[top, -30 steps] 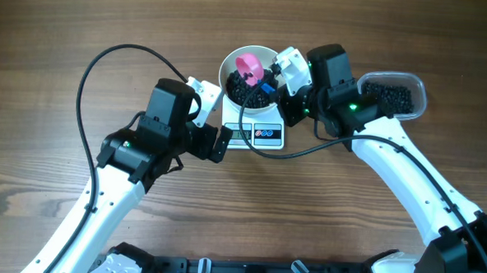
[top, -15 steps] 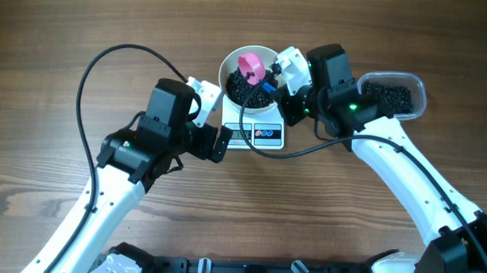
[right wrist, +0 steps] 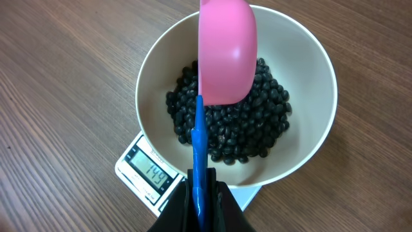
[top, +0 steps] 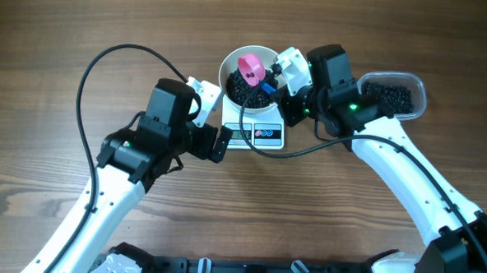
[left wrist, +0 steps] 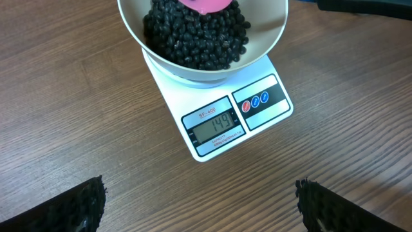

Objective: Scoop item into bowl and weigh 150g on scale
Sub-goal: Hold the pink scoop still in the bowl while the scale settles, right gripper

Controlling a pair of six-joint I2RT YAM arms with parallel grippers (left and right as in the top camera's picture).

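Beans (right wrist: pixel 248 138): a loose black heap in the bottom of the bowl (right wrist: pixel 310 80), lying under and around the scoop.

Bowl: white, round, upright, standing on the scale (left wrist: pixel 261 103). It covers the back of the platform and leaves the front panel bare.

Scale: flat and white, on the table (top: pixel 67 30) between my two arms. Its display (left wrist: pixel 215 124) shows 149, with three round buttons beside it.

Scoop (right wrist: pixel 225 51): a pink cup on a blue handle (right wrist: pixel 198 148). The cup hangs over the beans inside the bowl's rim. I cannot tell whether it touches the heap.

My right gripper (right wrist: pixel 201 193): fingers pressed together on the blue handle, pinching it near its end, above the scale's front corner and the bowl's near edge.

My left gripper (left wrist: pixel 203 206): spread as wide as it goes, holding nothing and touching nothing. One ridged pad (left wrist: pixel 80 206) is at each lower corner of the wrist view. It hovers near the scale's front, facing the display.

Tub (top: pixel 420 88): clear plastic, to the right of the bowl behind my right arm, with more beans inside.
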